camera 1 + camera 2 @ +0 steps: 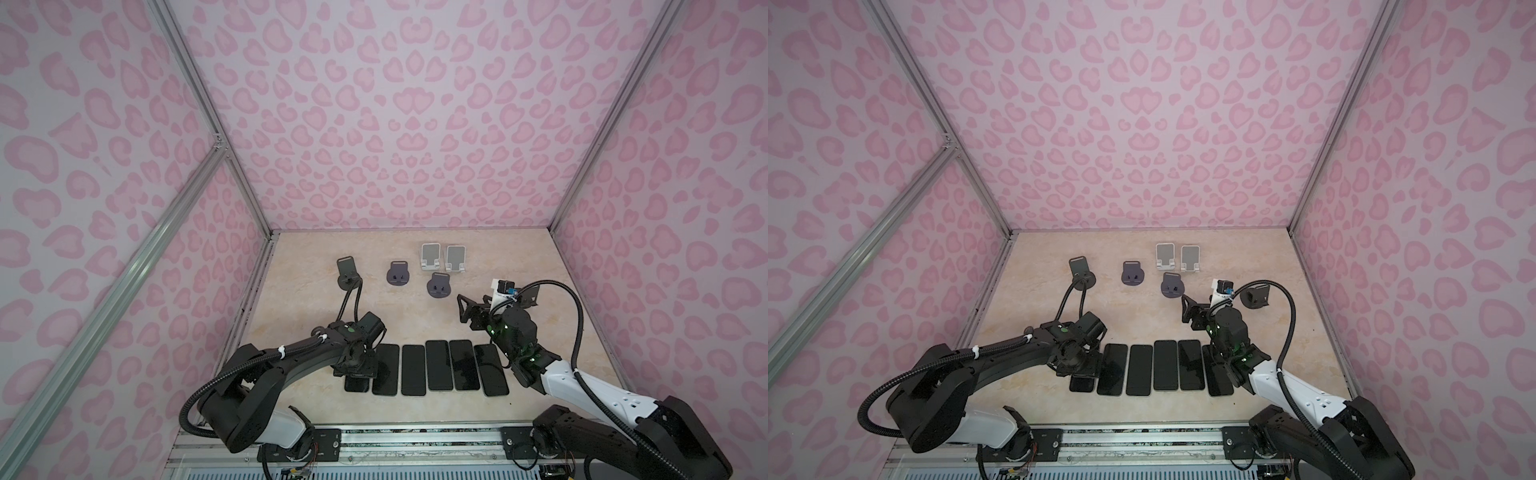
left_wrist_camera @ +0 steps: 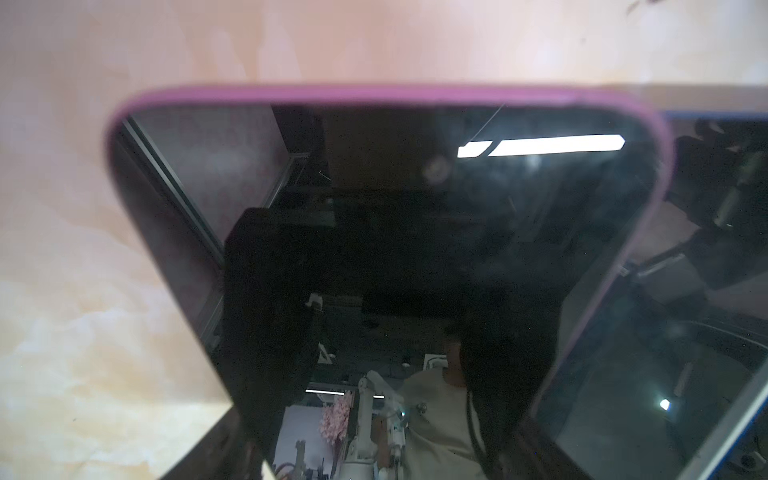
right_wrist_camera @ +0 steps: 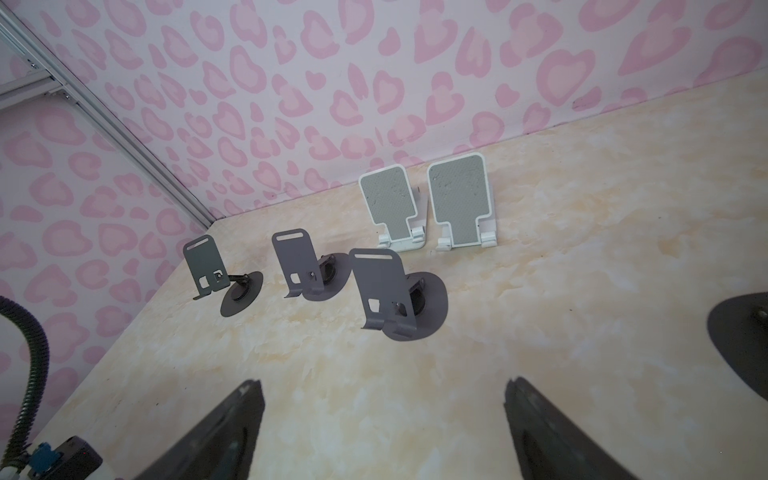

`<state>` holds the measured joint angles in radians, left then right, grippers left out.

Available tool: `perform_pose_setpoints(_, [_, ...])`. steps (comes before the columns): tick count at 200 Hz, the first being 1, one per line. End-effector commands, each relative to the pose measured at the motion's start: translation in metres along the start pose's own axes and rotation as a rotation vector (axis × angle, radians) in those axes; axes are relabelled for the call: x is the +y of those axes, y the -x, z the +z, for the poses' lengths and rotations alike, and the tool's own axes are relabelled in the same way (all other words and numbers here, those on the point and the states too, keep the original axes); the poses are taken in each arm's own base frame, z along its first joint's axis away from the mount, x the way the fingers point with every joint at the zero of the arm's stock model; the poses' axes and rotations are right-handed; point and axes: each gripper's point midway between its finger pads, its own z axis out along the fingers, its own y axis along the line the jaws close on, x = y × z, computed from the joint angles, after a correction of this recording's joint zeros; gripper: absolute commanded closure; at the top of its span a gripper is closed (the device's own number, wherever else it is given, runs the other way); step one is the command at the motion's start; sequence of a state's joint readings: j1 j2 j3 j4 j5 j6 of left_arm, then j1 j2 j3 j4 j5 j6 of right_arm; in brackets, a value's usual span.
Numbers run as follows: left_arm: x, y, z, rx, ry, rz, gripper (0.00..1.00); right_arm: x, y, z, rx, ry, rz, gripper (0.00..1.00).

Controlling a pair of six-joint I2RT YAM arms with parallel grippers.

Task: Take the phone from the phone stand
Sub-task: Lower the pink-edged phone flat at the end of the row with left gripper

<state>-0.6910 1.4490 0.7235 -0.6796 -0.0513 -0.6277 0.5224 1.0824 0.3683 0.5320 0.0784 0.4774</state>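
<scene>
A phone [image 2: 386, 199] with a pink rim and a dark screen fills the left wrist view. In both top views it is the leftmost of a row of flat phones, its near end [image 1: 356, 384] showing under my left gripper [image 1: 356, 371]. That gripper is shut on the phone across its width, and its dark fingers [image 2: 195, 453] flank the phone's sides. The nearest phone stand [image 1: 347, 272], black, is empty at the back left. My right gripper [image 3: 382, 386] hangs open above bare tabletop, holding nothing, right of centre [image 1: 471, 306].
Several more dark phones [image 1: 412, 370] lie side by side right of the held one. Two purple-grey stands [image 1: 398, 274] [image 1: 439, 286], two white stands [image 1: 430, 257] [image 1: 455, 258] and a dark stand [image 1: 1255, 297] beside the right gripper are all empty.
</scene>
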Motion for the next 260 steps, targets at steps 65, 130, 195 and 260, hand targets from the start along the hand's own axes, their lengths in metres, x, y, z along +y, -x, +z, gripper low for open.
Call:
perform_pose_setpoints(65, [0.005, -0.003, 0.002, 0.019, 0.027, -0.014, 0.38, -0.001, 0.003, 0.000, -0.011, -0.009, -0.013, 0.07])
perform_pose_setpoints(130, [0.011, 0.001, 0.007, 0.003, 0.067, -0.033, 0.33, -0.003, 0.008, -0.005, -0.034, -0.020, -0.011, 0.08])
perform_pose_setpoints(195, [0.012, 0.001, 0.011, 0.007, 0.080, -0.025, 0.28, -0.002, 0.009, -0.005, -0.033, -0.018, -0.011, 0.08])
perform_pose_setpoints(260, [0.012, 0.004, 0.011, -0.005, 0.082, -0.029, 0.22, -0.002, 0.008, -0.005, -0.029, -0.016, -0.010, 0.08])
